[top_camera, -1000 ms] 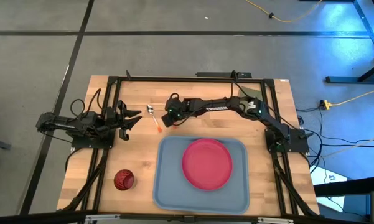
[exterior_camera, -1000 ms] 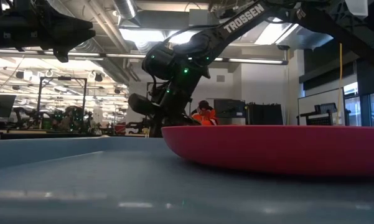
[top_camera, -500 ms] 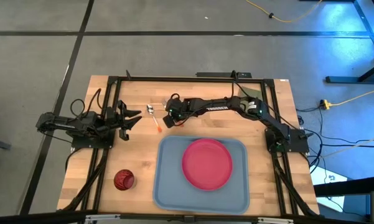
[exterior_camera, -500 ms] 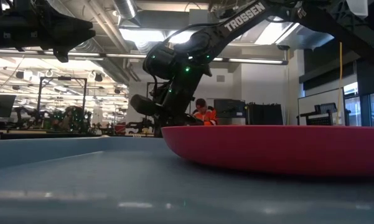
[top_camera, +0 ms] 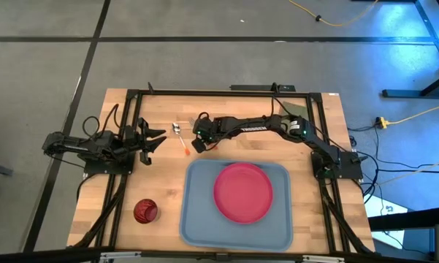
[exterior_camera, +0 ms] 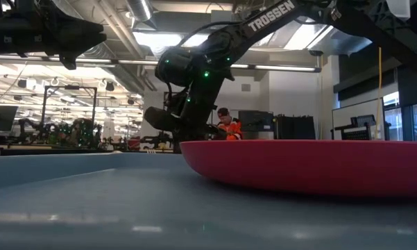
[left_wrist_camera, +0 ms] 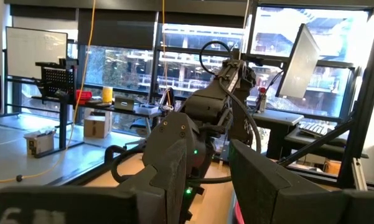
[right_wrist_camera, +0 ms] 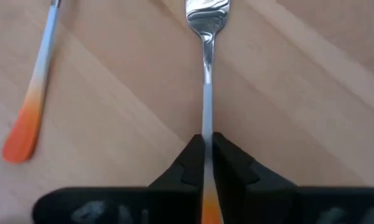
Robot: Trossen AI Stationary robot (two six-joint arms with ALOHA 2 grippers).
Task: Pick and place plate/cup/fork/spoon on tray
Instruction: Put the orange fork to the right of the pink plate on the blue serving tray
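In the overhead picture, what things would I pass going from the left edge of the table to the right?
Left gripper → cup → spoon → right gripper, closed on the fork → plate, lying in the tray.

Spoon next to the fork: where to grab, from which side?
Spoon by mid-handle, from straight above, gripping across the thin shaft: it lies flat on the table, so nothing fits under it. Right gripper is shut on the fork that way; left gripper waits open at the table's left.
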